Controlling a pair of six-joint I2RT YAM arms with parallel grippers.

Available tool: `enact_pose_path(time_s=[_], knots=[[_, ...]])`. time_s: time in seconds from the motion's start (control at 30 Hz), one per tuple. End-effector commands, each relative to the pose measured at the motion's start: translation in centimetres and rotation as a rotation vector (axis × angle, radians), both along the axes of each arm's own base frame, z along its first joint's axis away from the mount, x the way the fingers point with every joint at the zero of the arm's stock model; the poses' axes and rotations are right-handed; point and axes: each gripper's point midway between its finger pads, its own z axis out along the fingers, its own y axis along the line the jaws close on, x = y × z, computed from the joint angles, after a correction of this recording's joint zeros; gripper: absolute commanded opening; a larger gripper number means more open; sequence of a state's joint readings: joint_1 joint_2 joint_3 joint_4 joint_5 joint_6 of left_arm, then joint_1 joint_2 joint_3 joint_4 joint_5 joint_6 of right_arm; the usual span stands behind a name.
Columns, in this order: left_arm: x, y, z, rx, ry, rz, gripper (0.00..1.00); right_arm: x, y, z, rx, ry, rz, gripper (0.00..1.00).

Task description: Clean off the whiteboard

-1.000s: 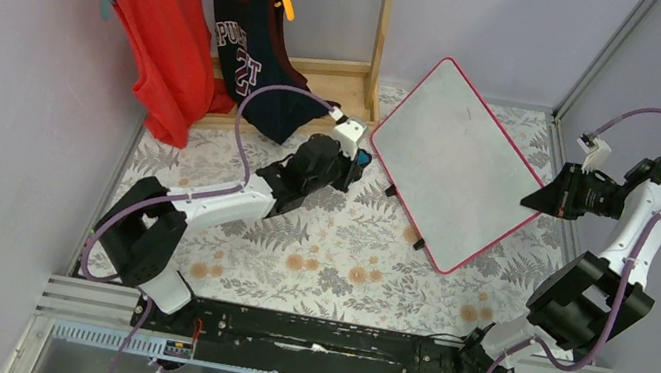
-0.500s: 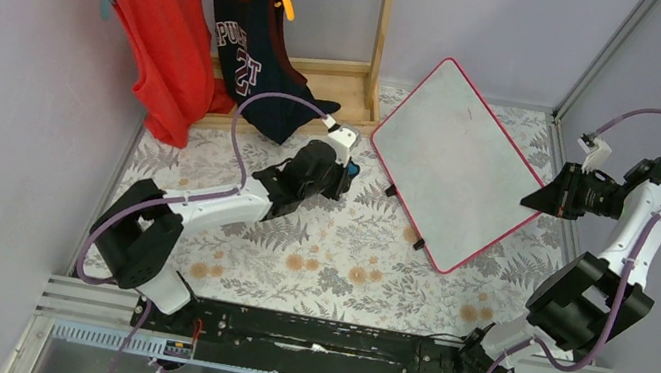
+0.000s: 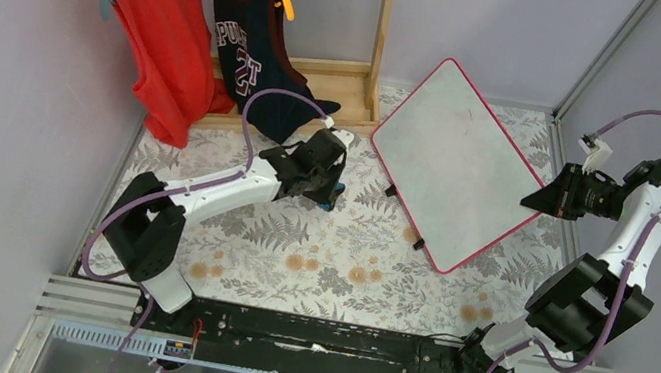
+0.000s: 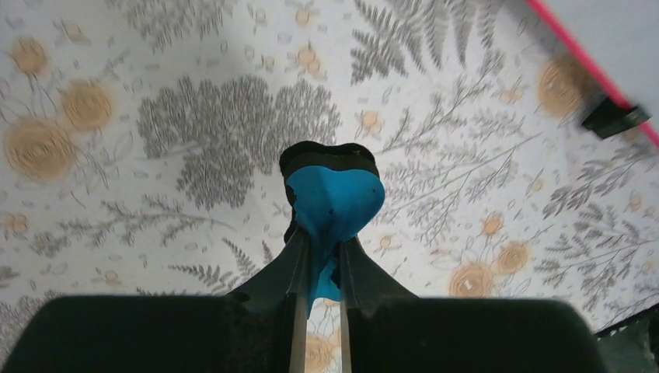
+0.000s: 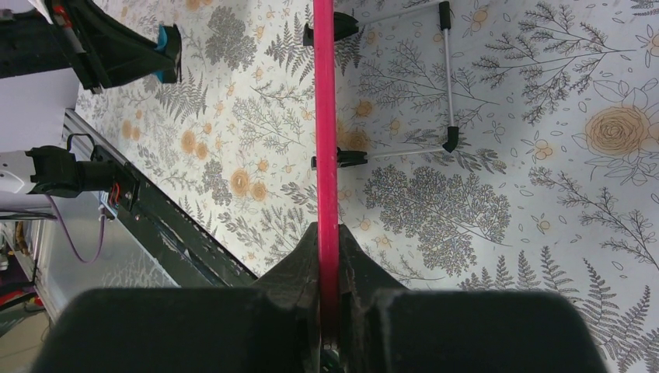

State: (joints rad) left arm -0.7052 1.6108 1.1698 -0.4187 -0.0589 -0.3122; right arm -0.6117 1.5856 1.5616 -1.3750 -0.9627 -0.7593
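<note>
my right jaws are clamped on the whiteboard (image 3: 457, 162) rim, board's at 1 o'clock on the counter (image 3: 345, 260); my left jaws pinch the blue eraser (image 4: 336, 198) off its 9 o'clock side

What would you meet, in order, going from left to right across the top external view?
The red tank top → navy jersey → left gripper clamping the blue eraser → whiteboard → right gripper on the board's edge.
</note>
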Motion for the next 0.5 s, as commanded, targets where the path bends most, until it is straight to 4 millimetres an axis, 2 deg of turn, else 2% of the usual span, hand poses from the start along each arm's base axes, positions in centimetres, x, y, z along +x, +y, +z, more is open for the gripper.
enact_pose_path(time_s=[0.0, 0.17, 0.47], knots=[[-3.7, 2.2, -2.2, 0.061, 0.151, 0.009, 0.08, -0.2, -0.4, -0.9, -0.072, -0.008, 0.028, 0.01], [-5.5, 3.8, -4.5, 0.103, 0.205, 0.019, 0.09, -0.1, -0.4, -0.9, -0.071, -0.007, 0.028, 0.05], [-6.7, 4.9, -8.4, 0.151, 0.288, 0.016, 0.14, -0.2, -0.3, -0.8, -0.072, -0.013, 0.029, 0.25]])
